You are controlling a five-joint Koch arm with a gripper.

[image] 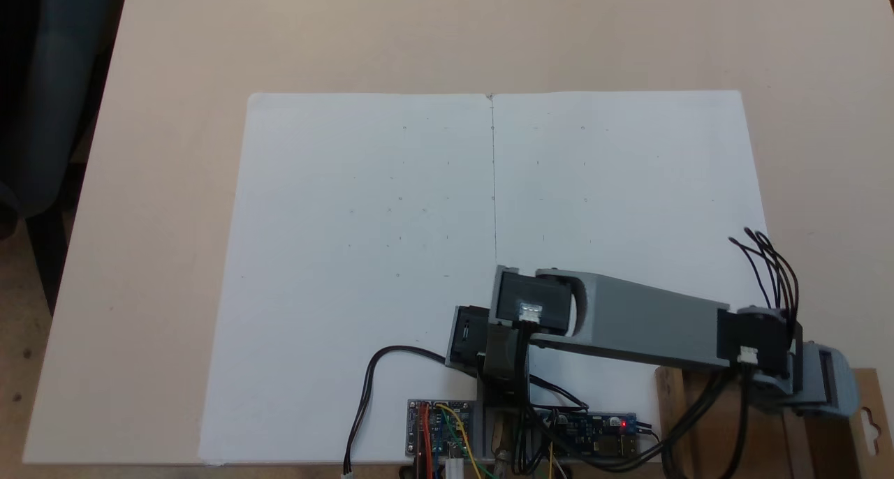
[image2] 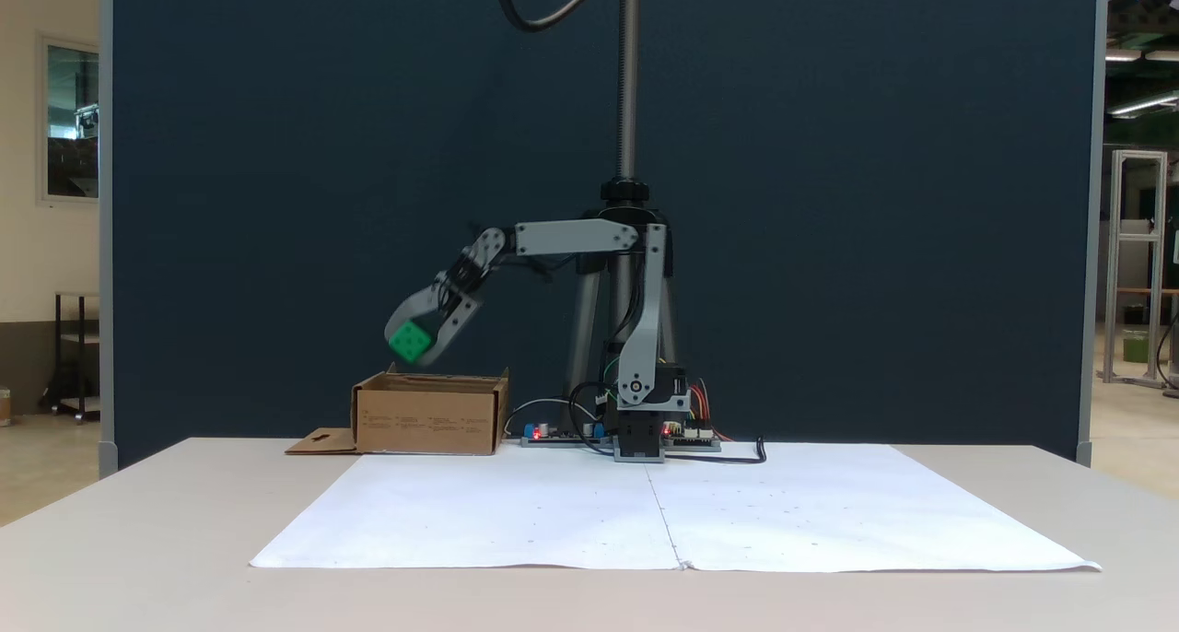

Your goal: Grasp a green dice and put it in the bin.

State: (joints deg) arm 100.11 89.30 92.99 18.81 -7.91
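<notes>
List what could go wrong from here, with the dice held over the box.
1. The green dice hangs in the gripper above the bin, near its left wall in a fixed view; released here, it might clip that rim or bounce out over the low walls.
2. The dice is held near the fingertips, so it could slip early.

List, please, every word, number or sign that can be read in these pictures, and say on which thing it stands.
No text can be read.
The bin: faint printed lines on its front wall, too small and blurred to read.
The green dice, held in the gripper: dark pips, count unclear.
The white paper sheet: small marks, no letters.
</notes>
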